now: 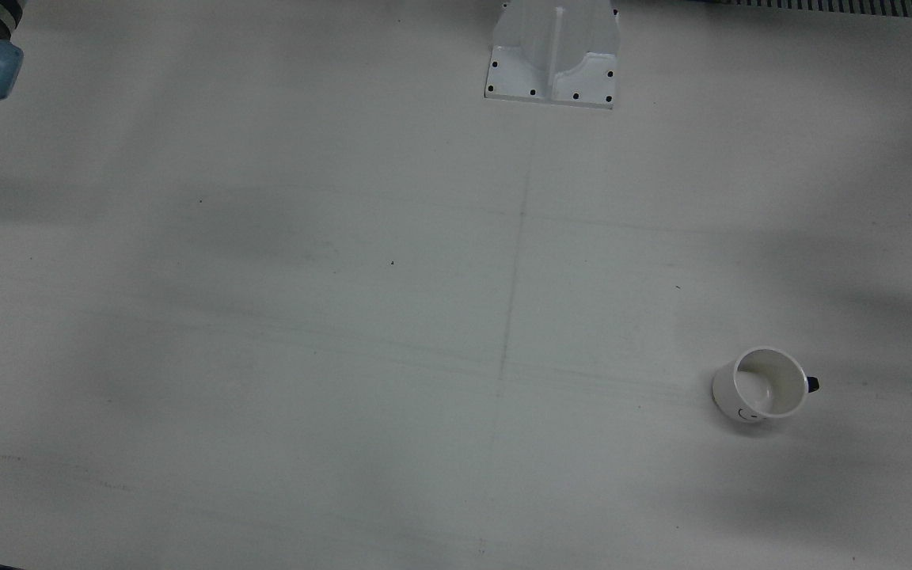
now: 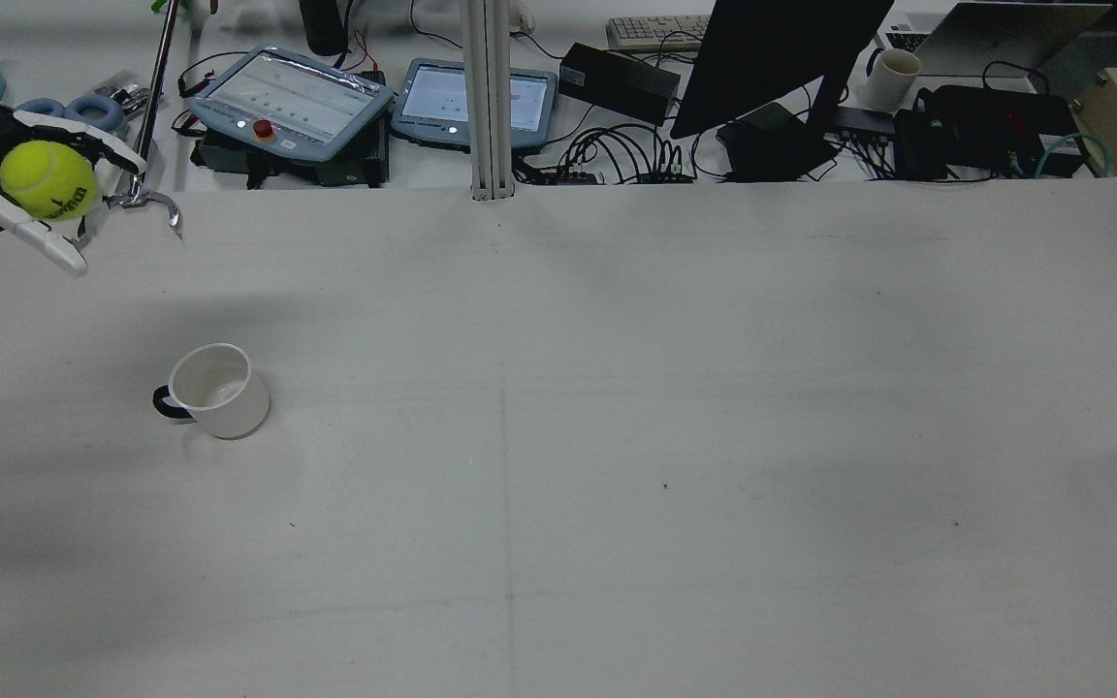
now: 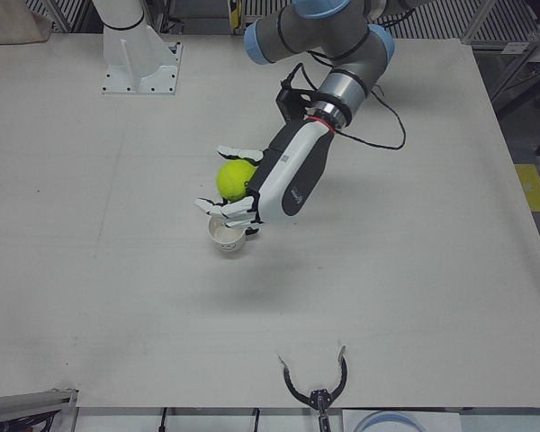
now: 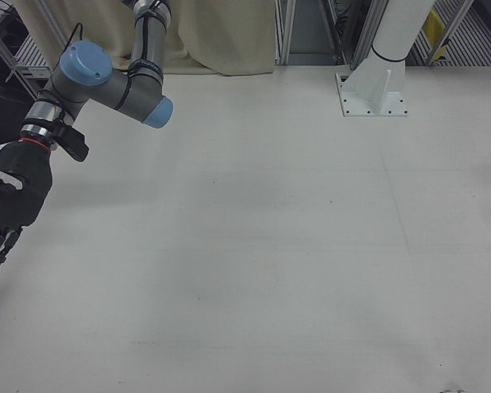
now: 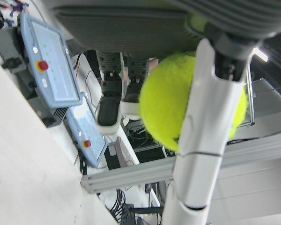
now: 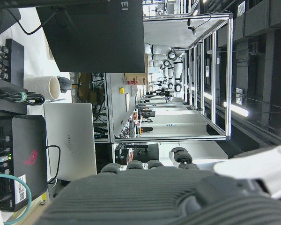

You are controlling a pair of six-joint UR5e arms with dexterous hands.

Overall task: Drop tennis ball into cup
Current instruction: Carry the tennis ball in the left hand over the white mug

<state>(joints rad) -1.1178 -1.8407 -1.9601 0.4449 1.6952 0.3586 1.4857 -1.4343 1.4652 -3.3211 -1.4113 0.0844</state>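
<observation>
On the white table (image 2: 617,436), at about 8 o'clock in the rear view, a white cup (image 2: 215,390) is seen upright with its dark handle at its 9 o'clock side, and nothing is seen inside it. The tennis ball (image 2: 47,179) is held clamped in the fingers of the left hand (image 2: 25,194), raised off the table at about 11 o'clock from the cup. The right hand (image 4: 6,209) is seen at the left edge of the right-front view, fingers extended and apart, with nothing held.
</observation>
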